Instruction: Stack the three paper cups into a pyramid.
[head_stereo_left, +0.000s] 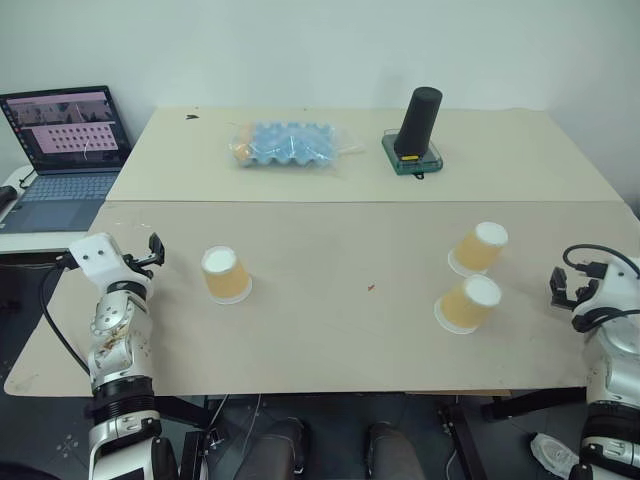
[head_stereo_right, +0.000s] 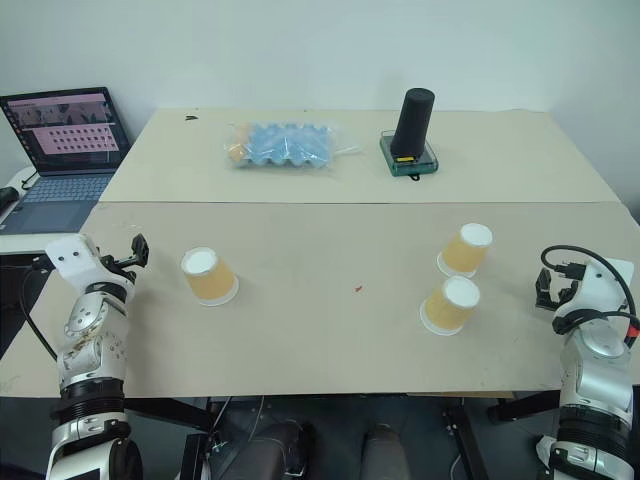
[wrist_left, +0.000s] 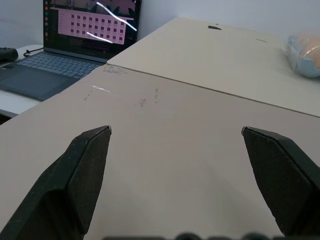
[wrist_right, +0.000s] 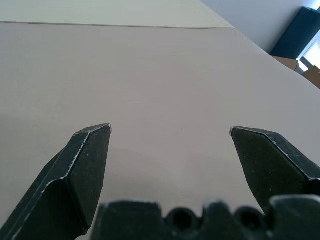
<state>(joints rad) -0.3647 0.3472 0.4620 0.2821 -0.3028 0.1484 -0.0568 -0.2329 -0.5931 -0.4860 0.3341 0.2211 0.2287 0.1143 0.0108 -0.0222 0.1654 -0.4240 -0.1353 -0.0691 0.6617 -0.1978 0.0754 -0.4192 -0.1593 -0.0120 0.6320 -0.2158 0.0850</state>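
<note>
Apart, three inverted paper cups stood on the table; left gripper and right gripper hovered spread wide, empty.

I see three tan-orange tapered paper cups with white rims, all upside down on the table, unstacked, one alone at my left, two near each other at right

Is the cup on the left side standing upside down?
Yes. The left cup stands inverted: narrow white base up, wide rim on the table.
</note>
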